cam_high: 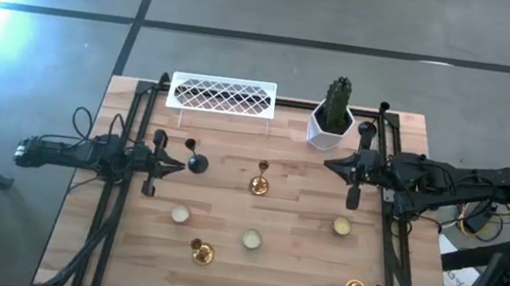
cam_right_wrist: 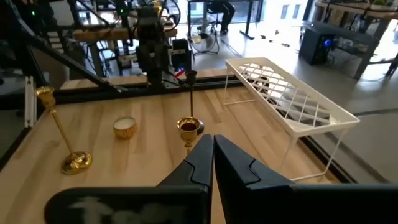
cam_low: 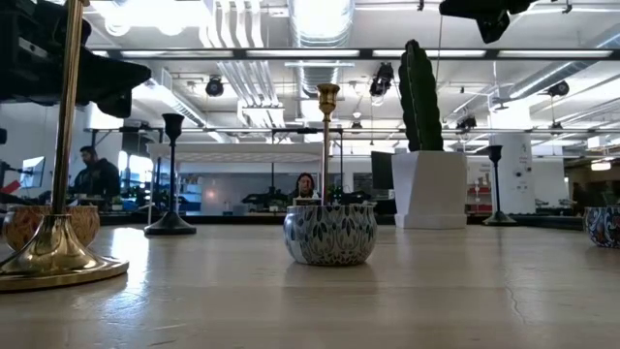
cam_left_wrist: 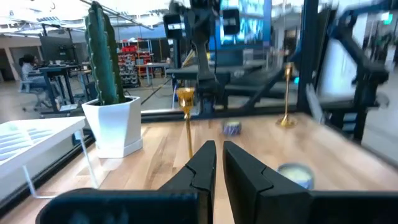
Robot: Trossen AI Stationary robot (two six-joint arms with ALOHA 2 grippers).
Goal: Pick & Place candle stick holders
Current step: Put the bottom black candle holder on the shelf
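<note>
Currently: left gripper (cam_high: pixel 173 164), fingers together on nothing, just beside black stemmed holder (cam_high: pixel 195 161). I would part the fingers, then close low on its stem. Right gripper (cam_high: pixel 333 163), fingers together, waits near cactus pot (cam_high: pixel 330 125). Gold stemmed holder (cam_high: pixel 260 181) mid-table; right wrist view shows the black holder.

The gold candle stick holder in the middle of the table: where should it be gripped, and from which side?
Grip the gold candle stick holder on its thin stem, about halfway between the cup and the round base, coming in level from the side. It stands upright, and the stem is its narrowest part. The left gripper points toward it, so that side probably suits best.
</note>
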